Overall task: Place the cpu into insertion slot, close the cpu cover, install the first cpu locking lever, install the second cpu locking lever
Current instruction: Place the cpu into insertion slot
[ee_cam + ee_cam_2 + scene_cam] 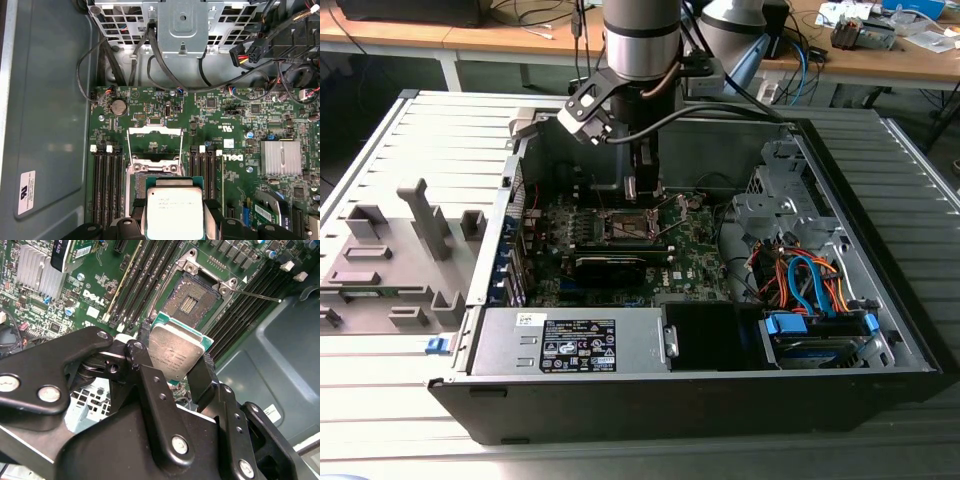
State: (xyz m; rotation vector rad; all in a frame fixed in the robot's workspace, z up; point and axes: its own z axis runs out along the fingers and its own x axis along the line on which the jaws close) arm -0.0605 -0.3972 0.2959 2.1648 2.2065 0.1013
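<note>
Robot hand (175, 362) clenched on two edges of the cpu (176, 352), above the motherboard. In the exterior view, the open insertion slot (632, 226) sits near, at six o'clock. Judged best lowered flat, corners squared to the slot.

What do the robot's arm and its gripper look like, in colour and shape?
The arm is a round silver-grey tube with a dark band. A black cable loops from its wrist. The gripper is matte black, built of flat linked bars joined by round silver screws.
</note>
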